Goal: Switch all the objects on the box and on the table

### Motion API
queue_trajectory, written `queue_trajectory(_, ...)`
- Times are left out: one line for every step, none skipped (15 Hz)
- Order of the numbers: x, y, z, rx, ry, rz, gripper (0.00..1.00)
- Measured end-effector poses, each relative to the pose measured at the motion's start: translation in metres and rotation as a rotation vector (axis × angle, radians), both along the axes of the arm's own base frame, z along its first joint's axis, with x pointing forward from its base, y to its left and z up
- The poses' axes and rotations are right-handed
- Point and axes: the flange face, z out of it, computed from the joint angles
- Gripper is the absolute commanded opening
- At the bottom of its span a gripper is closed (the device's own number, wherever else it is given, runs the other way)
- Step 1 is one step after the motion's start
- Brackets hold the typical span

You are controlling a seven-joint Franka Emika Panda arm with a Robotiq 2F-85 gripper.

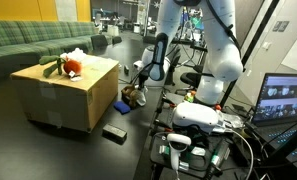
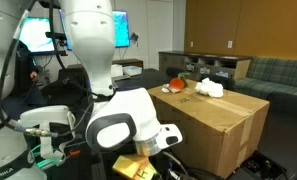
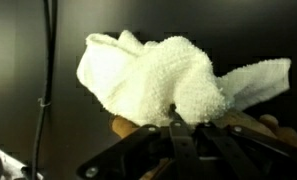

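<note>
In the wrist view my gripper is shut with its fingertips pinched into a white towel, which fills the middle of the picture over a tan object. In an exterior view the gripper is low beside the cardboard box, near the table top. On the box top lie a red plush toy and a white cloth. They also show in an exterior view, with the toy and the cloth on the box.
A black flat item and a blue object lie on the table by the box. A green couch stands behind it. A laptop and cabling sit near the robot base.
</note>
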Motion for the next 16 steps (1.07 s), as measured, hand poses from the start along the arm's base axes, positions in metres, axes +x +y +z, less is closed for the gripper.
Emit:
queue_trajectory(0.003,0.001,0.015,-0.017,-0.012,-0.005,0.08)
queue_trajectory(0.007,0.001,0.030,-0.034,-0.027,-0.011,0.08)
queue_trajectory(0.011,0.000,0.042,-0.051,-0.043,-0.012,0.08)
queue_trajectory(0.015,-0.002,0.054,-0.070,-0.060,-0.017,0.08)
queue_trajectory(0.019,-0.004,0.064,-0.090,-0.079,-0.023,0.08)
queue_trajectory(0.022,-0.005,0.074,-0.110,-0.097,-0.027,0.08)
queue_trajectory(0.025,-0.005,0.083,-0.128,-0.117,-0.031,0.08)
queue_trajectory(0.029,-0.004,0.093,-0.143,-0.139,-0.037,0.07)
queue_trajectory(0.034,-0.001,0.103,-0.156,-0.163,-0.040,0.07)
queue_trajectory(0.039,0.003,0.113,-0.165,-0.189,-0.046,0.07)
queue_trajectory(0.045,0.009,0.124,-0.172,-0.218,-0.053,0.07)
queue_trajectory(0.052,0.015,0.135,-0.177,-0.248,-0.065,0.07)
queue_trajectory(0.058,0.022,0.146,-0.181,-0.275,-0.074,0.07)
queue_trajectory(0.064,0.029,0.158,-0.186,-0.302,-0.086,0.07)
queue_trajectory(0.071,0.036,0.171,-0.190,-0.327,-0.100,0.07)
queue_trajectory(0.077,0.043,0.185,-0.194,-0.350,-0.116,0.07)
